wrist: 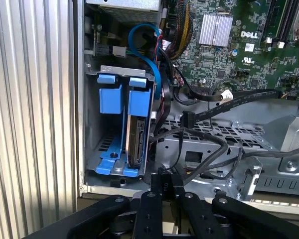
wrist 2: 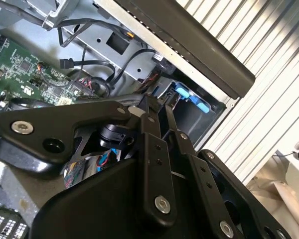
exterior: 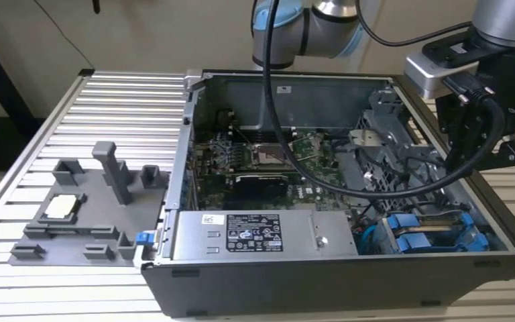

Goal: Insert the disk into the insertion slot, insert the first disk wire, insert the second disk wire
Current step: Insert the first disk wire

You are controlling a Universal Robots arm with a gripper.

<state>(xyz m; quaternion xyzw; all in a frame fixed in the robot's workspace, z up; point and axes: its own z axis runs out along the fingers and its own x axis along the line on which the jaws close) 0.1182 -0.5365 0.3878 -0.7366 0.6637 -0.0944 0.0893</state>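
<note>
Ribbed aluminium counter (exterior: 123,100) carries a grey moulded fixture (exterior: 88,201) at the exterior view's left, then the open steel case (exterior: 329,282). In the first wrist view the blue-framed disk (wrist: 135,139) sits edge-on inside the dark-grey insertion slot (wrist: 91,149). The black gripper (wrist: 163,174) is near the tangled black cables (wrist: 199,137), jaws clenched, most likely on something.

My gripper (wrist: 163,175): matt black links, bright metal screw heads. The disk (wrist: 135,139) looks like bare dull metal on edge, with a smooth, glossy blue plastic frame. The insertion slot (wrist: 91,127) is matt grey sheet metal, and so is the perforated cage (wrist: 224,132). Table (wrist: 30,124): ribbed satin aluminium. Blue cable (wrist: 152,55): smooth, shiny.
</note>
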